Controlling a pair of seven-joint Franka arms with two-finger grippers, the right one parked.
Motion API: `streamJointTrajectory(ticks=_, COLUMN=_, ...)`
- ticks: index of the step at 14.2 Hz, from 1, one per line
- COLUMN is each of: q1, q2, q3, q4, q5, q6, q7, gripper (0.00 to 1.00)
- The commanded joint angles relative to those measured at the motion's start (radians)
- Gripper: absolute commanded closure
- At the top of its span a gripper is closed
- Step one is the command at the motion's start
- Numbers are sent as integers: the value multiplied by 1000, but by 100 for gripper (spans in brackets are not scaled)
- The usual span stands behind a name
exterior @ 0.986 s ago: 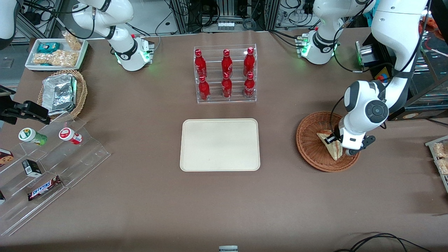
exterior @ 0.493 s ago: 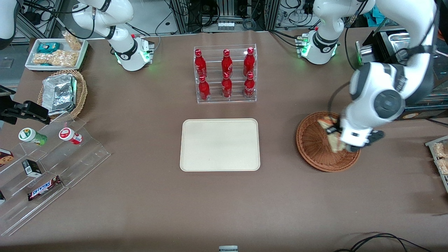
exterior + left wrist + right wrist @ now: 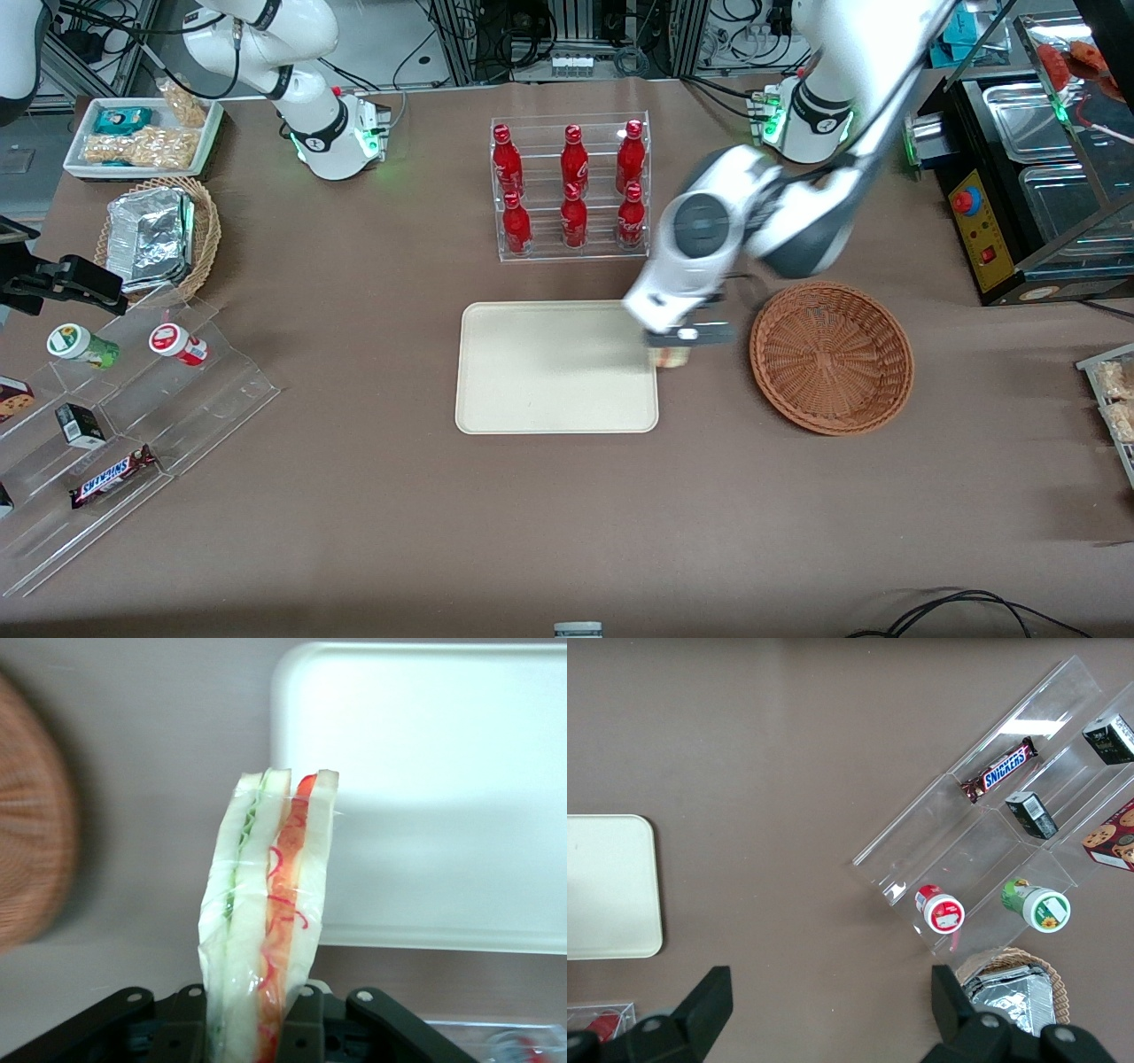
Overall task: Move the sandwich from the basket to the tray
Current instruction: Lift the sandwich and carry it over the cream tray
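My left gripper [image 3: 671, 347] hangs in the air over the edge of the cream tray [image 3: 532, 372] that faces the basket, shut on the wrapped sandwich [image 3: 671, 356]. The wrist view has the sandwich [image 3: 266, 904] standing between the black fingers [image 3: 306, 1028], its pale bread and red and green layers in clear wrap, with the tray's [image 3: 443, 771] rim under its tip. The round reddish-brown wicker basket [image 3: 831, 356] sits beside the tray toward the working arm's end, with nothing in it; its blurred rim [image 3: 31, 859] also shows in the wrist view.
A clear rack of red bottles [image 3: 571, 189] stands farther from the camera than the tray. Toward the parked arm's end are a tan basket of foil packs [image 3: 159, 235], a white snack tray [image 3: 142, 137] and a clear stepped stand with snacks [image 3: 124, 425].
The gripper lifted the sandwich out of the basket and carried it sideways to the tray's edge that faces the basket. The basket now holds nothing.
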Motion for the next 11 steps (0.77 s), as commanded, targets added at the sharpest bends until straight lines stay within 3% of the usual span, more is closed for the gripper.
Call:
streamJointTrajectory(ticks=1, q1=-124, q2=314, q3=17, q4=338, q5=169, q6=-28, q7=-148, gripper=99)
streamJointTrajectory(ticks=3, q1=-174, q2=412, q3=16, q4=435, q5=249, q6=-26, q7=-198, gripper=99)
streamJointTrajectory(ticks=11, q1=-256, q2=499, q3=14, q4=555, q5=252, q6=14, q7=-235, gripper=93)
